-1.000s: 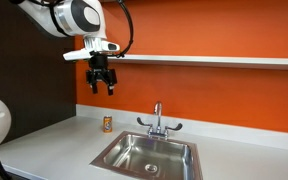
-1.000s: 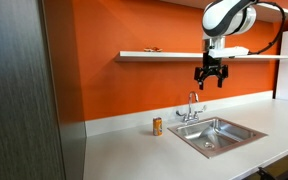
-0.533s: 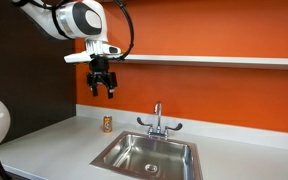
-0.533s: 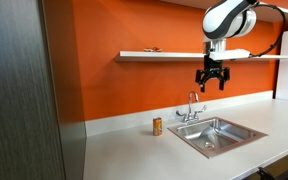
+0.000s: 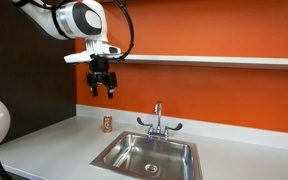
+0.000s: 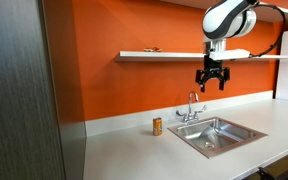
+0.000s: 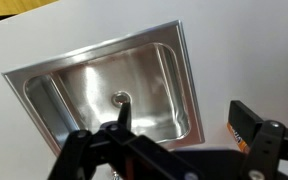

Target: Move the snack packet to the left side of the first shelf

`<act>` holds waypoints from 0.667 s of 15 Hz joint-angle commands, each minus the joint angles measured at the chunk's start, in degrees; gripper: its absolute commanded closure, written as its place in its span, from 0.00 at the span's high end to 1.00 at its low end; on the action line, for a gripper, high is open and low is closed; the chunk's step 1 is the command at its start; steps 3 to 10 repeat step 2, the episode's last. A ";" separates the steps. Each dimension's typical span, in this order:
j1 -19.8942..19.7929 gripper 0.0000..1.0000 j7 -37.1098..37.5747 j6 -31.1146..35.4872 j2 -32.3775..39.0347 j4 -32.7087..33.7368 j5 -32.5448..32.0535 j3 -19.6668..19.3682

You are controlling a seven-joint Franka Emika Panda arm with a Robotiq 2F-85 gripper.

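Wrist view, looking straight down: steel sink [image 7: 134,85] with one basin and a drain at its middle, and pale countertop [image 7: 234,40] around it. Along the lower edge is the gripper [image 7: 166,152], dark, its jaws set wide apart with nothing between them. A small orange can [image 7: 236,128] shows at the right, partly hidden behind a finger.

In both exterior views:
1. The first shelf [image 6: 174,56]: long, thin, white, fixed to the orange wall [image 6: 114,95].
2. The arm [image 5: 74,18]: white, reaching in from the top of the picture, with the gripper pointing down. The gripper hangs in the air just below shelf level and above the countertop, fingers spread and empty.
3. The can: upright on the countertop, close to the wall and near the sink.
4. The faucet [image 6: 191,108]: chrome, standing at the back edge of the sink.

In an exterior view:
5. The snack packet [image 6: 152,49]: small, flat, reddish (too small for any marking to be read). It lies on the first shelf near the end at the left of that picture, well apart from the gripper.
6. Tall grey panel [image 6: 19,90]: beside the wall, at the picture's left.
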 commanded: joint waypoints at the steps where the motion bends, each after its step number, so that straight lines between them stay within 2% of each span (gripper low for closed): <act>1: -1.42 1.00 -0.72 -0.06 0.04 0.09 0.85 1.27; 10: -1.42 1.00 -0.72 -0.06 0.04 0.09 0.85 1.27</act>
